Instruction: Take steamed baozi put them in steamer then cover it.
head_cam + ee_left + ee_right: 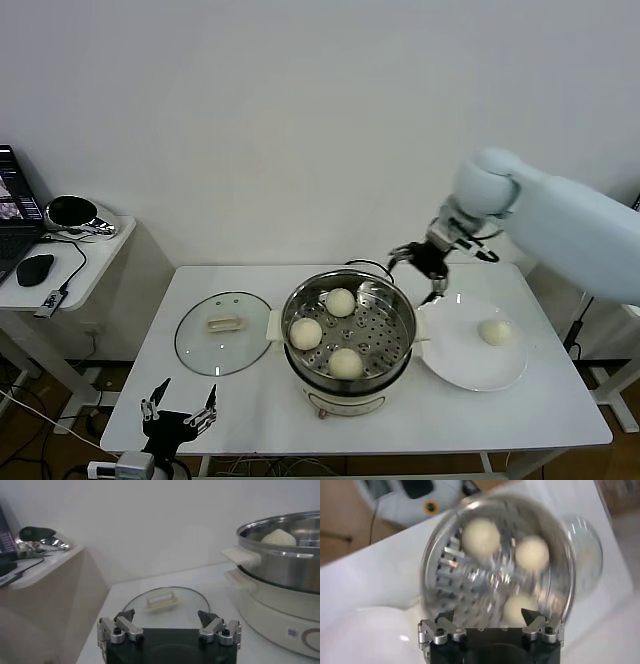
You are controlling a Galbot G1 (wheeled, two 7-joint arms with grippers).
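The steamer stands mid-table with three baozi on its perforated tray: one at the back, one at the left, one at the front. A fourth baozi lies on the white plate to the right. The glass cover with its cream handle lies flat on the table left of the steamer. My right gripper is open and empty, in the air above the steamer's back right rim; its wrist view looks down on the three buns. My left gripper is open, parked low at the table's front left, facing the cover.
A side table at the far left holds a laptop, a mouse and a shiny bowl. The steamer's black cord runs behind the pot. A white wall is behind the table.
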